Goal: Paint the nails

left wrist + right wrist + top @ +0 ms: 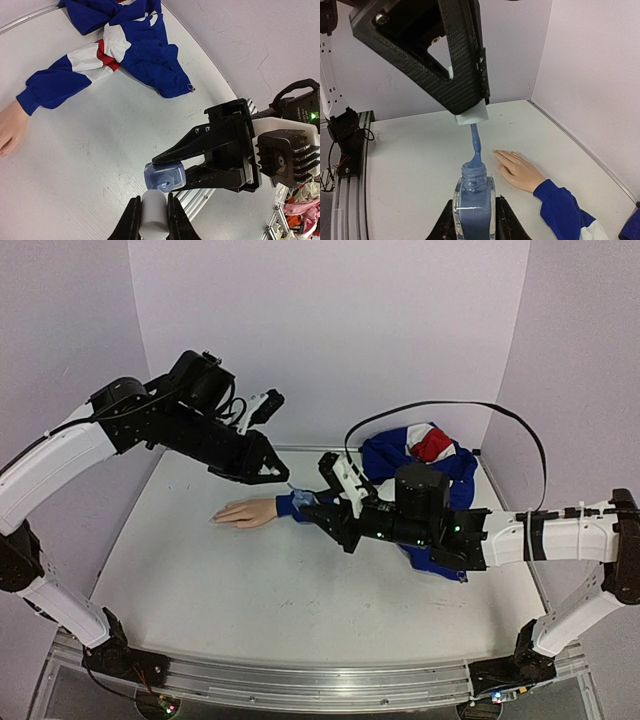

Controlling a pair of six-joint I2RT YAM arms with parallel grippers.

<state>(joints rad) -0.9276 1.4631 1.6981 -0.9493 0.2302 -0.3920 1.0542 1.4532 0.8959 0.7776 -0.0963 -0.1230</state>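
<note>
The pale mannequin hand lies flat on the table, its blue sleeve cuff to the right. Its nails at the fingertips are too small to make out. My right gripper is shut on a small clear bottle of blue polish, held upright just right of the cuff. My left gripper is shut on the white cap directly above the bottle. The blue brush hangs from the cap with its tip still inside the bottle's neck.
A blue, red and white garment lies bunched at the back right, its sleeve running to the mannequin hand. The right arm stretches across the right side. Walls close the back and sides.
</note>
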